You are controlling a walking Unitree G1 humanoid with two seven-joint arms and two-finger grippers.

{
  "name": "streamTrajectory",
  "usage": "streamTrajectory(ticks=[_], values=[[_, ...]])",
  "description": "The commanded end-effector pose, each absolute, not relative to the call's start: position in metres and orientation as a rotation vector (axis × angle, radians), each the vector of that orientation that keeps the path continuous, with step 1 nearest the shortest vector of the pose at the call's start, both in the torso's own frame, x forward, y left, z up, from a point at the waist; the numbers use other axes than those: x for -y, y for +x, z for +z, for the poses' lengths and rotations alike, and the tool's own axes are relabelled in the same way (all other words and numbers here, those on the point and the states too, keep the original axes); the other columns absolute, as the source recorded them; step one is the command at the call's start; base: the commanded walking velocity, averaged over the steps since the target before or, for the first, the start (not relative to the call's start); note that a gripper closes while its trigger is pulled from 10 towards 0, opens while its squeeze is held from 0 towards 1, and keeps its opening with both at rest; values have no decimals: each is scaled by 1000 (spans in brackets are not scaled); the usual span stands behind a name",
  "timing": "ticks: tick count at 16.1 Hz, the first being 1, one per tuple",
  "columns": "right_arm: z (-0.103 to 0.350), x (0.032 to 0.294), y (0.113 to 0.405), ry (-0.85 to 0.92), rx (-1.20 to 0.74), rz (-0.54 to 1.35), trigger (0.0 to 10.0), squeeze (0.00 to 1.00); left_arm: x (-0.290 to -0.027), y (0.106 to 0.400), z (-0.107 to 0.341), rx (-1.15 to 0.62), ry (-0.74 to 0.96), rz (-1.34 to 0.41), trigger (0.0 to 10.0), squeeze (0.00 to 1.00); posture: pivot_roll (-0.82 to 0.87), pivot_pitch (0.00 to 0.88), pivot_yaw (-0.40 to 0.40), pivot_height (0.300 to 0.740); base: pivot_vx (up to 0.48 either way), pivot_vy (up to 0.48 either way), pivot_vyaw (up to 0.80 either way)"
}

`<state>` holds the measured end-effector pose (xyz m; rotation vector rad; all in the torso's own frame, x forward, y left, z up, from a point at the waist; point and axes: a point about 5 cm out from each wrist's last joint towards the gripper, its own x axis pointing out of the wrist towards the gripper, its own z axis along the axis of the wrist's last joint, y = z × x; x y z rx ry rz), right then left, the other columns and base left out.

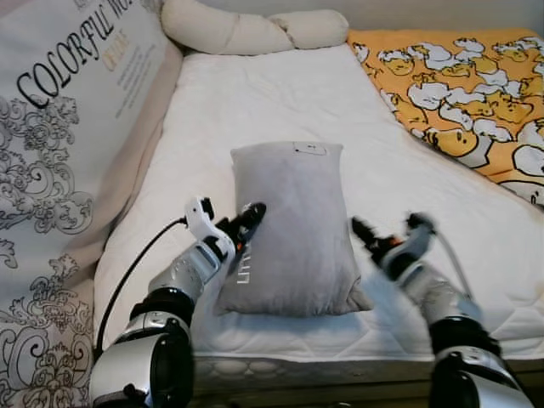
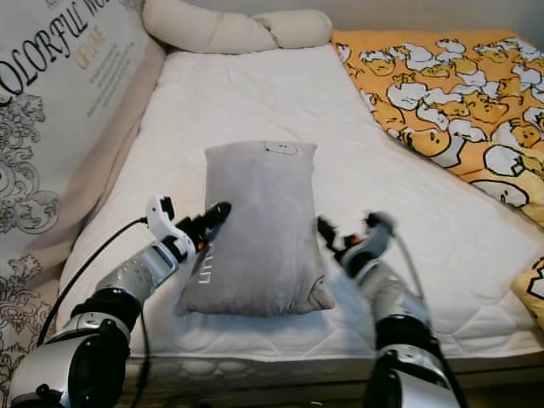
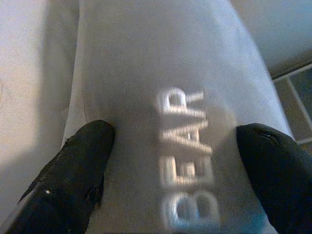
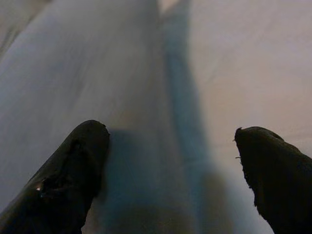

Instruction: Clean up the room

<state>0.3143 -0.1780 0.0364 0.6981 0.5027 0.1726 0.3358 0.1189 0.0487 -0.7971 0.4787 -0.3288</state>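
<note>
A grey pillow (image 1: 293, 229) lies lengthwise on the white mattress (image 1: 280, 102), near its front edge. White letters "BEAR" (image 3: 187, 170) run along its left side. My left gripper (image 1: 246, 223) is at the pillow's left edge, open, its fingers (image 3: 78, 170) spread against the fabric. My right gripper (image 1: 367, 236) hovers just off the pillow's right edge, open, with the pillow's side and the sheet between its fingertips (image 4: 73, 170). Neither gripper holds the pillow.
A large printed cushion (image 1: 68, 127) leans along the left side of the bed. A long cream bolster (image 1: 255, 30) lies at the head. An orange duck-print blanket (image 1: 467, 93) covers the far right. A yellow corner (image 2: 531, 293) pokes in at right.
</note>
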Motion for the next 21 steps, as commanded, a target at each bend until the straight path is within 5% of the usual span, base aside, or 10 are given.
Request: streamTrajectory(ticks=[1, 2, 3, 4, 5, 6, 21], values=[[32, 162, 315, 672, -561, 248, 10000, 0, -107, 331, 42, -536, -753, -367, 10000, 1000, -8, 0, 47, 740, 0, 0, 0], [27, 155, 313, 656, -597, 274, 10000, 0, -104, 329, 39, -553, -734, -382, 10000, 1000, -6, 0, 45, 740, 0, 0, 0], [18, 146, 308, 612, -651, 298, 4157, 0, -99, 323, 32, -599, -670, -408, 10000, 490, -4, 0, 39, 740, 0, 0, 0], [15, 143, 307, 618, -659, 299, 0, 0, -96, 319, 27, -623, -642, -420, 8510, 267, -4, 0, 39, 740, 0, 0, 0], [15, 142, 307, 626, -655, 304, 0, 0, -94, 317, 25, -627, -628, -431, 2863, 180, -4, 0, 39, 740, 0, 0, 0], [16, 140, 308, 635, -649, 314, 0, 0, -90, 318, 27, -615, -640, -447, 0, 27, -4, 0, 36, 740, 0, 0, 0], [13, 129, 309, 612, -674, 337, 0, 0, -80, 321, 34, -590, -622, -520, 0, 0, -6, 0, 43, 740, 0, 0, 0]])
